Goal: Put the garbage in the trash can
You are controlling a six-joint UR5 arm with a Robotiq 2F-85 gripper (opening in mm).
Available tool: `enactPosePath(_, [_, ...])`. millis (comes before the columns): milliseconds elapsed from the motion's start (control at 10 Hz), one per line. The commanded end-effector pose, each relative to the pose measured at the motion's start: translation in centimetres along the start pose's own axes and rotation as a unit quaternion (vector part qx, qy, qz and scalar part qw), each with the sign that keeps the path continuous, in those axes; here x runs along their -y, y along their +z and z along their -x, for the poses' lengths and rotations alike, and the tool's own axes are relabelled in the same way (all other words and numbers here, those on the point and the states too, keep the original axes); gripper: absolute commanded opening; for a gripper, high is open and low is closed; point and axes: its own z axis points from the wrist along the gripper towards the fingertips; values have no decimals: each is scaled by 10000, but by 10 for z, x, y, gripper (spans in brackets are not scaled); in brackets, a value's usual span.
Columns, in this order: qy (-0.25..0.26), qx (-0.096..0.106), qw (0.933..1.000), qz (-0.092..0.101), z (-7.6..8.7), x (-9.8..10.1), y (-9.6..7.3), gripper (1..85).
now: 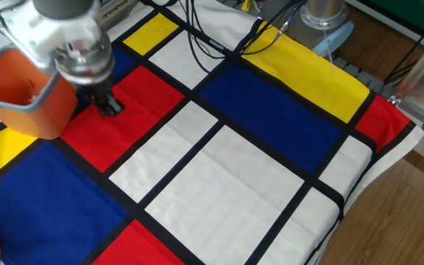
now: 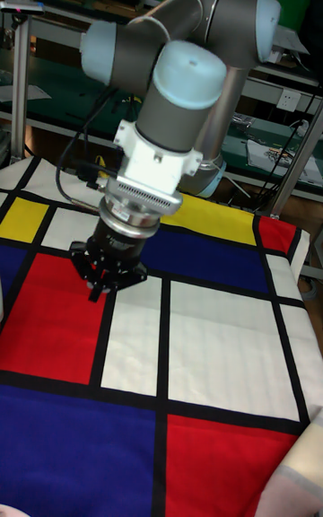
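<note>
Cloth of red, blue, yellow and white rectangles with black lines (image 1: 219,169) covers the surface. Black two-finger claw (image 1: 110,107) hangs low over a red patch, just right of the orange plastic bin with grey rim (image 1: 46,110); claw state cannot tell, nothing visible in it. Small crumpled white paper ball (image 1: 31,98) lies inside the bin. Black cables (image 1: 212,44) trail at far edge.

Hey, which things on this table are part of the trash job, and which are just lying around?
Part of the job: trash can; end effector, over the red patch beside the can; pale speck inside the can, perhaps the garbage, too small to tell.
Just lying about: black cables; coloured tablecloth.
</note>
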Motion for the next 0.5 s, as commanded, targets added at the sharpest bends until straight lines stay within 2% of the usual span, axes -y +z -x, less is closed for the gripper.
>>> enactPosePath(0, [-197, 58, 9998, -49, 23, 17, 24, 10])
enactPosePath(100, [-296, 63, 9995, 4, 26, 27, 28, 10])
enactPosePath(400, [-693, -57, 9975, -105, 20, 33, 28, 10])
